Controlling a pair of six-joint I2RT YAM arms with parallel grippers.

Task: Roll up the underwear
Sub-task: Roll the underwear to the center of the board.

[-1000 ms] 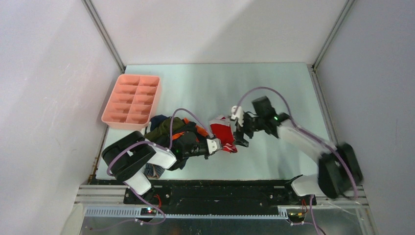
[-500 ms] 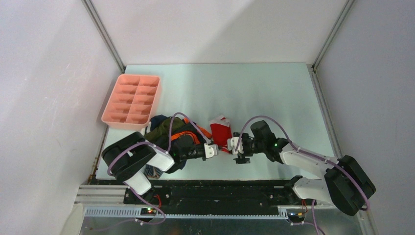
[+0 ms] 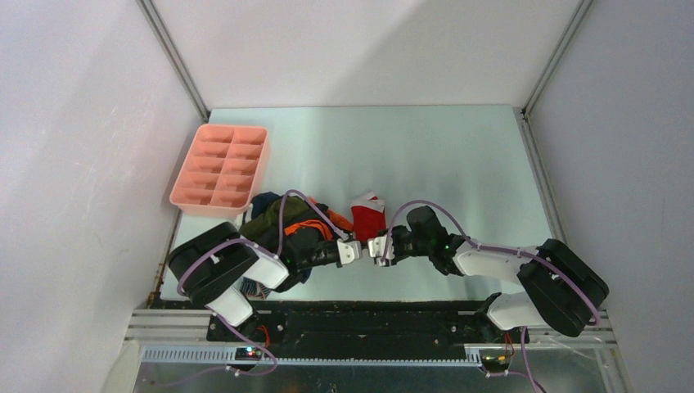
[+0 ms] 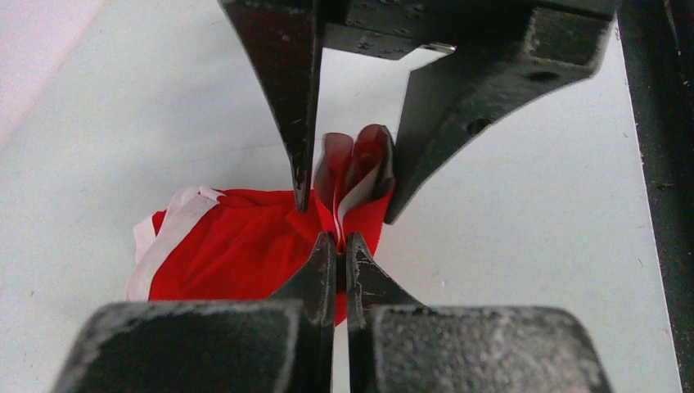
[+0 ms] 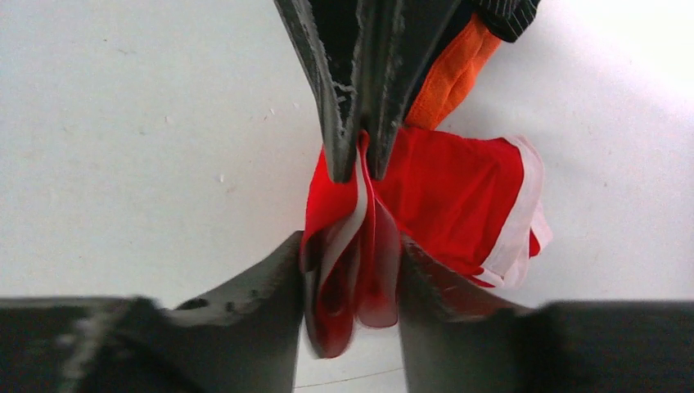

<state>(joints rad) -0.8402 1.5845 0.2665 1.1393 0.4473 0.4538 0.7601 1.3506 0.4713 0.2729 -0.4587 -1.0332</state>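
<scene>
Red underwear (image 3: 368, 217) with white trim lies on the table, its near edge lifted between the two grippers. My left gripper (image 4: 340, 241) is shut on a thin fold of that red cloth (image 4: 237, 246). Facing it tip to tip, my right gripper (image 5: 352, 254) is closing on a thicker bunch of the same red underwear (image 5: 458, 196), and the folds touch both of its fingers. In the top view the left gripper (image 3: 358, 250) and the right gripper (image 3: 376, 248) meet at the cloth's near corner. More underwear (image 3: 274, 214), olive, navy and orange, is piled under the left arm.
A pink compartment tray (image 3: 221, 168) sits at the far left of the table (image 3: 458, 164). An orange band of the pile (image 5: 446, 78) shows behind the left gripper's fingers. The table's black front edge (image 3: 368, 307) runs on the near side of both grippers.
The right arm moved lower and a little toward the near side of the red underwear, facing the left gripper. Its jaws went from wide open to partly closed on the cloth. The left gripper held still.
</scene>
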